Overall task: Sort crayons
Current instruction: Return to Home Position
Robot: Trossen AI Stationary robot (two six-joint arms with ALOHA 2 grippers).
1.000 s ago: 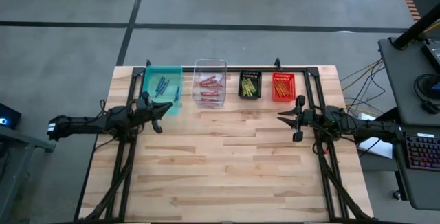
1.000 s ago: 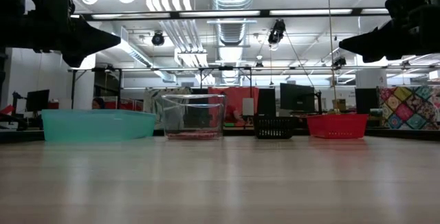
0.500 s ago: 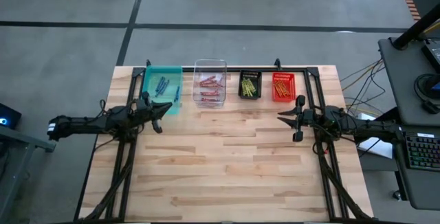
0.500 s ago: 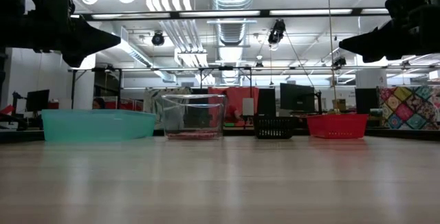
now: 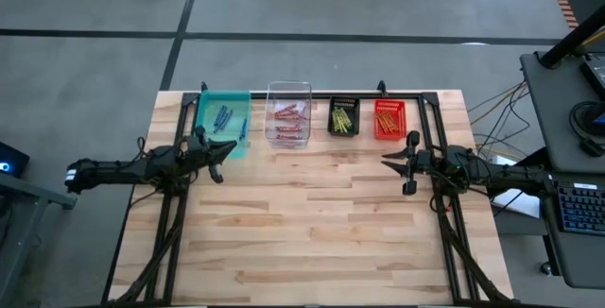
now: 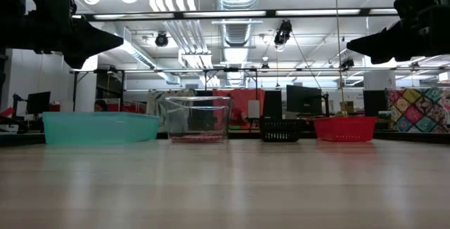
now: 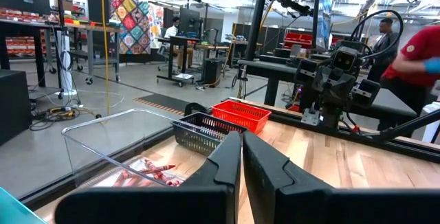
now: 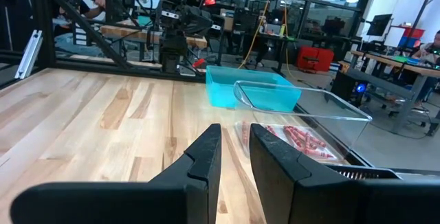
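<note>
Four bins stand in a row along the table's far edge. The teal bin [image 5: 223, 117] holds blue crayons [image 5: 223, 116]. The clear bin [image 5: 288, 114] holds red/pink crayons [image 5: 289, 115], the black bin [image 5: 343, 117] yellow ones [image 5: 343, 116], and the red bin [image 5: 388, 119] orange ones [image 5: 388, 119]. My left gripper [image 5: 230, 146] hovers level above the table's left side, just near of the teal bin, shut and empty [image 7: 242, 136]. My right gripper [image 5: 386, 160] hovers level at the right side, near of the red bin, its fingers apart with nothing between them [image 8: 235, 128].
A black frame rail [image 5: 312, 95] runs along the far edge behind the bins, with struts down both sides under the arms. The bare wooden tabletop [image 5: 312, 223] spreads between and near of the arms. A person [image 7: 419, 52] stands beyond the table's right side.
</note>
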